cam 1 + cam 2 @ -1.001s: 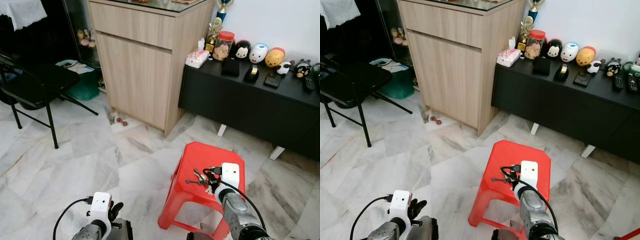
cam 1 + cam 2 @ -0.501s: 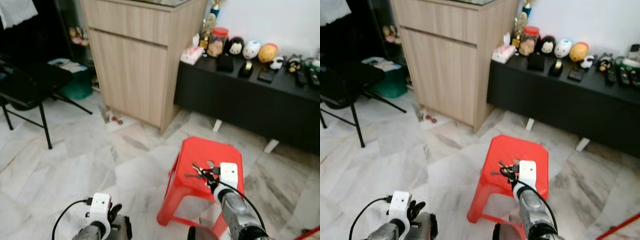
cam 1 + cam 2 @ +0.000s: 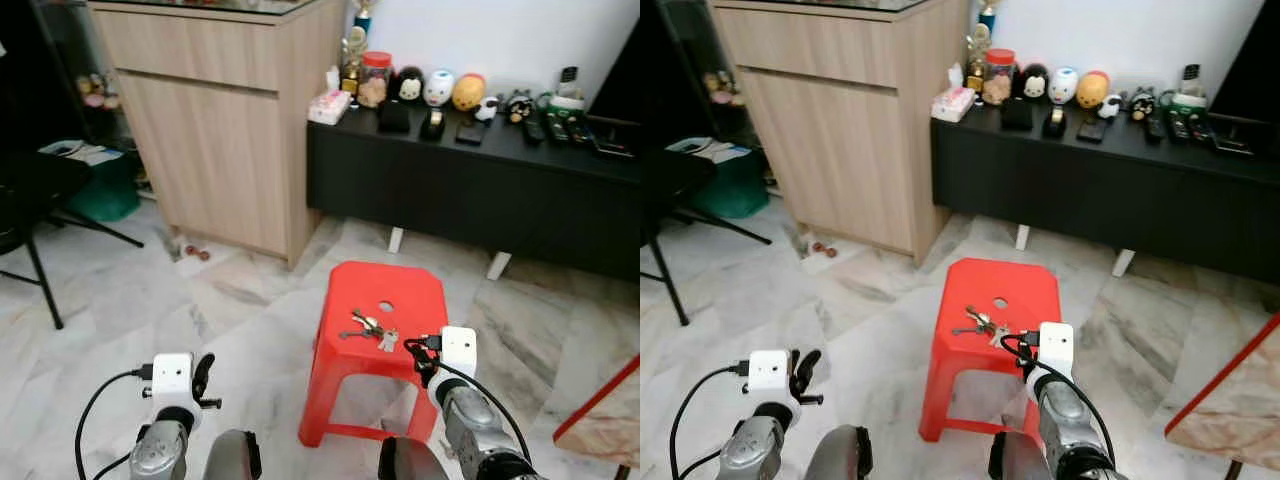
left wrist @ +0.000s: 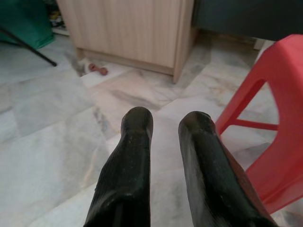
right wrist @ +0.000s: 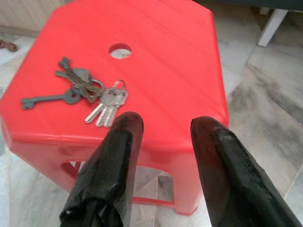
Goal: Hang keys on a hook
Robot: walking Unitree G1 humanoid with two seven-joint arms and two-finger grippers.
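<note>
A bunch of metal keys (image 3: pixel 366 328) lies on the top of a red plastic stool (image 3: pixel 400 288), near its front edge and beside a small round hole. In the right wrist view the keys (image 5: pixel 89 95) sit just ahead of my right gripper (image 5: pixel 163 125), which is open, held over the stool's near edge and empty. My right arm's wrist (image 3: pixel 450 365) is low at the stool's right front. My left gripper (image 4: pixel 165 120) is open and empty, low over the marble floor to the left of the stool (image 4: pixel 277 94).
A wooden cabinet (image 3: pixel 220 110) stands at the back left. A black low sideboard (image 3: pixel 470 170) with figurines and remotes runs along the back wall. A black folding chair (image 3: pixel 30 200) is at far left. A board edge (image 3: pixel 600 420) leans in at lower right.
The camera has turned right and drawn back, so the whole scene shifted left. My right gripper now sits nearer than the keys, with the keys lying free on the stool.
</note>
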